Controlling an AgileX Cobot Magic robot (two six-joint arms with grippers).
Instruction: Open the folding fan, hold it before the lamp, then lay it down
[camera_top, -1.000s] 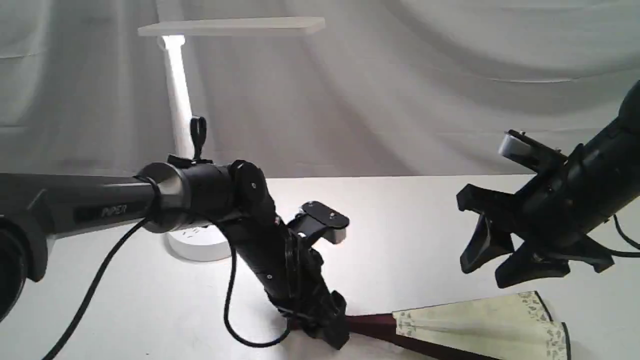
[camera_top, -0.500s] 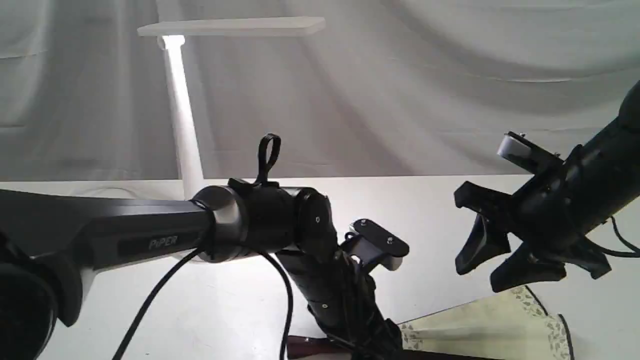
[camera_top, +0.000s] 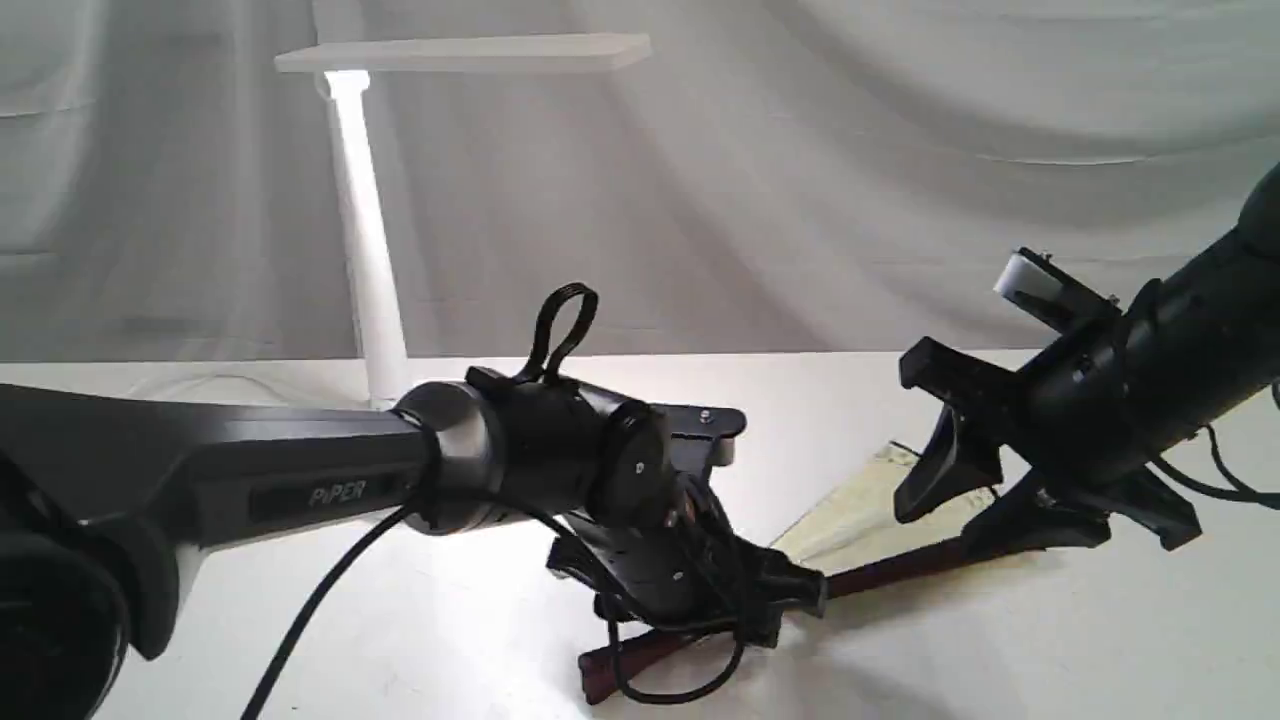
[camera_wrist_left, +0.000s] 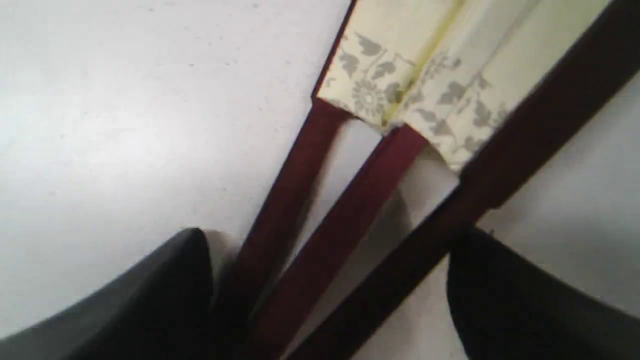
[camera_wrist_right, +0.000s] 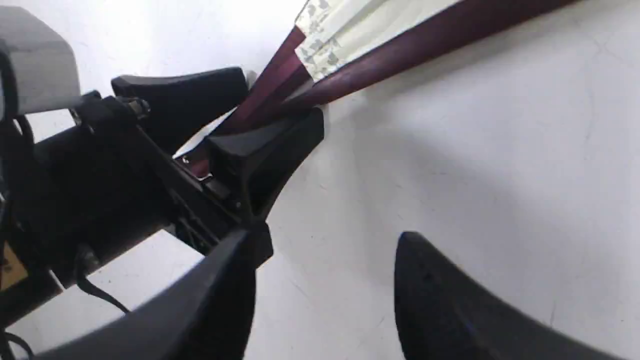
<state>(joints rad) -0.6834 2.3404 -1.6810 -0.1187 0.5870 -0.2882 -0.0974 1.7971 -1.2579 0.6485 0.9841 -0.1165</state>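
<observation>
The folding fan (camera_top: 860, 505) is partly spread, its cream leaf (camera_wrist_left: 400, 65) with a floral border fanning off dark maroon ribs (camera_wrist_left: 320, 260). Its pivot end (camera_top: 600, 680) rests on the white table and the leaf end tilts up to the right. My left gripper (camera_top: 800, 592) has its jaws set wide across the spread ribs, one finger (camera_wrist_left: 165, 285) against each outer rib. It also shows in the right wrist view (camera_wrist_right: 280, 100). My right gripper (camera_top: 950, 525) hangs open and empty just above the fan's outer guard rib (camera_wrist_right: 425, 35). The lit white lamp (camera_top: 460, 52) stands at the back left, its base hidden behind my left arm.
The white table (camera_top: 1050, 660) spreads under both arms, with a grey cloth backdrop (camera_top: 900, 200) behind it. My left arm (camera_top: 250, 480) stretches across the left foreground, and its black cable (camera_top: 680, 690) loops down beside the fan's pivot end.
My left gripper has turned at the wrist and swung the fan round about its pivot end, from lying along the front edge to pointing up-right. My right gripper rose slightly.
</observation>
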